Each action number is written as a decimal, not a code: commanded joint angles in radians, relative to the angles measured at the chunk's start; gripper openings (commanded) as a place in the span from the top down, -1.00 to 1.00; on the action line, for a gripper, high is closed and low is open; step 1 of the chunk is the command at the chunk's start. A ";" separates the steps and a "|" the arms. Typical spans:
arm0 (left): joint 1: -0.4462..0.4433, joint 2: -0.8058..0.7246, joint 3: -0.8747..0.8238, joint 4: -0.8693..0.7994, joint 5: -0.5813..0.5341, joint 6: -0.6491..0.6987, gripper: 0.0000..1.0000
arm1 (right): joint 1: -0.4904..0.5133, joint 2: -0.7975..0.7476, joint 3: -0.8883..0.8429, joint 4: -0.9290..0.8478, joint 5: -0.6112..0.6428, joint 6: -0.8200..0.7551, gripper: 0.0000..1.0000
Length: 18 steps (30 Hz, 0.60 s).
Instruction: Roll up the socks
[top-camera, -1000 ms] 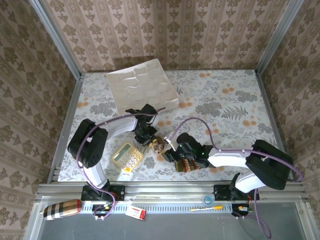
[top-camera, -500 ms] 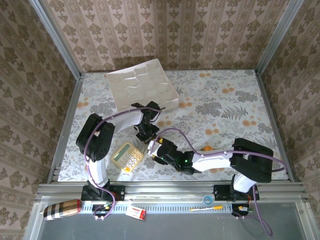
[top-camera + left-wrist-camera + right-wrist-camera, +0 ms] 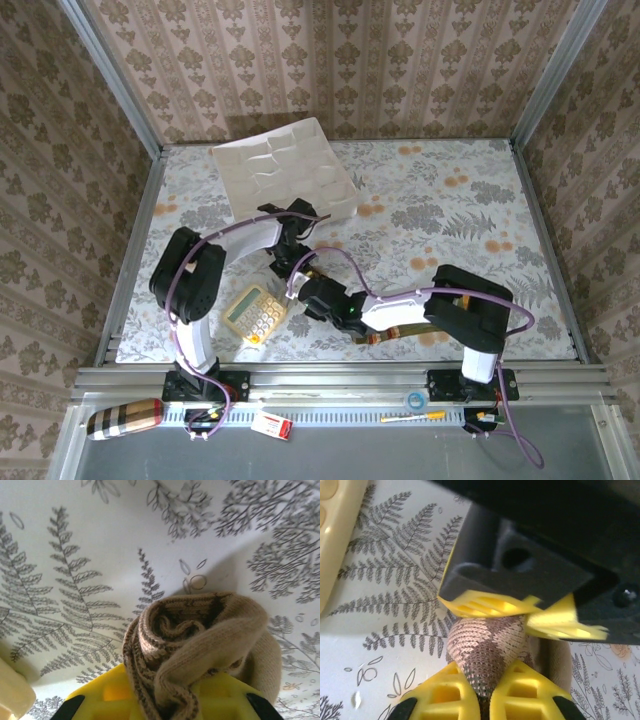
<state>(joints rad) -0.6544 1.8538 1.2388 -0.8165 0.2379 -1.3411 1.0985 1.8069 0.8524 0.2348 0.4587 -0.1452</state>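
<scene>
Since a second ago the right arm has swung left across the table, so the right gripper (image 3: 312, 293) now sits just right of the calculator (image 3: 254, 312), touching the left gripper (image 3: 293, 264), and its fingers, which stood apart, have closed on the argyle sock (image 3: 487, 647). In the right wrist view its yellow fingertips (image 3: 451, 694) pinch the brown-and-tan knit from both sides, with the left gripper's yellow pads clamped on the same bundle from above. In the left wrist view the sock (image 3: 200, 645) is a rolled coil standing on the fern-print table (image 3: 75, 555), held between the left gripper's yellow fingers (image 3: 107, 692), which are nearly together around it. The roll lies just right of the calculator, between the two grippers. A strip of the second sock (image 3: 400, 330) lies farther right of the calculator, under the right arm. A white tray (image 3: 283, 172) sits beyond the calculator, well apart from it
</scene>
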 commanded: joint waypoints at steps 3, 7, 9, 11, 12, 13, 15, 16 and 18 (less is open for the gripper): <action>0.032 -0.096 -0.050 -0.009 -0.012 0.026 0.21 | -0.104 -0.009 -0.104 -0.148 -0.215 0.183 1.00; 0.067 -0.182 -0.092 0.096 -0.022 0.021 -0.15 | -0.166 -0.024 -0.165 -0.127 -0.398 0.250 1.00; 0.079 -0.215 -0.110 0.125 -0.029 0.022 -0.18 | -0.200 -0.021 -0.183 -0.121 -0.483 0.274 1.00; 0.082 -0.240 -0.129 0.151 -0.029 0.024 -0.19 | -0.230 -0.013 -0.192 -0.122 -0.539 0.294 1.00; 0.082 -0.249 -0.138 0.160 -0.027 0.023 -0.20 | -0.247 -0.011 -0.200 -0.117 -0.568 0.307 1.00; 0.081 -0.257 -0.150 0.177 -0.020 0.023 -0.20 | -0.266 -0.008 -0.208 -0.110 -0.596 0.322 1.00; 0.074 -0.274 -0.182 0.221 -0.006 0.018 -0.19 | -0.300 -0.004 -0.222 -0.099 -0.640 0.347 1.00; 0.068 -0.281 -0.197 0.236 -0.002 0.011 -0.18 | -0.319 -0.002 -0.228 -0.094 -0.669 0.360 1.00; 0.057 -0.293 -0.226 0.272 0.007 -0.002 -0.17 | -0.350 0.008 -0.233 -0.091 -0.719 0.378 1.00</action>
<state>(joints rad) -0.5831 1.5852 1.0496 -0.5957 0.2317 -1.3239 0.7956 1.7332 0.7006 0.4000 -0.1650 0.1600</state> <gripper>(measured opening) 0.585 0.097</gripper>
